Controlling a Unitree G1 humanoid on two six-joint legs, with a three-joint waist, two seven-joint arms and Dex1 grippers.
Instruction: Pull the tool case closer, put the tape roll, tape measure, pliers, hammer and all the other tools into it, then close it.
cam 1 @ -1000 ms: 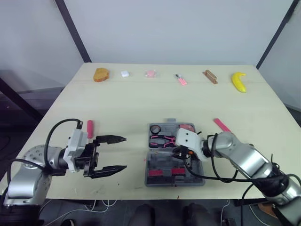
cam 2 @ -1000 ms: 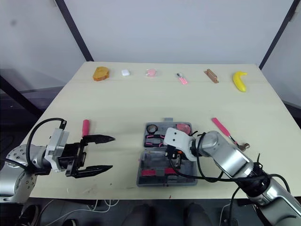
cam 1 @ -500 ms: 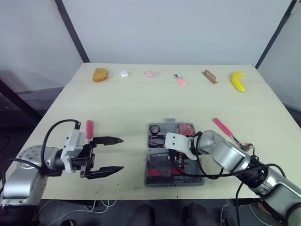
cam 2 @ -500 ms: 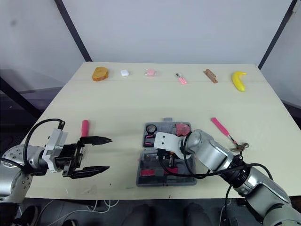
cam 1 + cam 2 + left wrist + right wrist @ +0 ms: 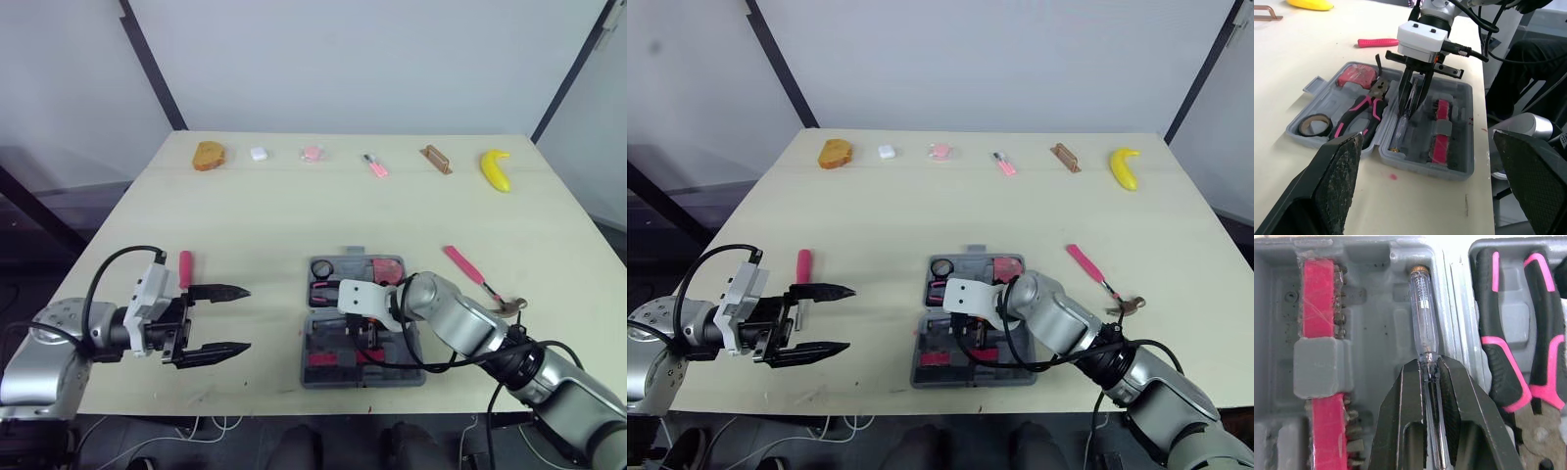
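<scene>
Grey plastic tool case (image 5: 362, 321) lies open on the pale counter (image 5: 294, 215), set toward the robot's right with both halves flat. The far half carries the black tape roll (image 5: 324, 267) at its left corner, the pink-and-black pliers (image 5: 329, 290) just nearer the hinge, and a red tape measure (image 5: 1356, 77) at its right corner. The near half carries a red bit strip (image 5: 1317, 345) in a grey clip. The right tool (image 5: 1428, 363) is over the near half beside the hinge, its fingers narrowed onto a clear-bodied tester screwdriver (image 5: 1423, 333). They pinch it near its middle, and its brass-capped end points away from the tool along a moulded slot next to the pliers' handles. Whether the tester sits fully in the slot cannot be told. The left tool (image 5: 245, 318) is well to the left of the case, near the counter's front edge, its fingers spread wide and empty. A pink-handled tool (image 5: 185, 267) lies on the counter just beyond it. The hammer (image 5: 480, 279), pink handle and metal head, lies on the counter to the right of the case, apart from it. Along the far edge: a brown bread-like piece (image 5: 209, 155), a small white item (image 5: 259, 154), a pink item (image 5: 313, 153), a small pink stick (image 5: 376, 164), a brown block (image 5: 437, 159) and a banana (image 5: 496, 169).
</scene>
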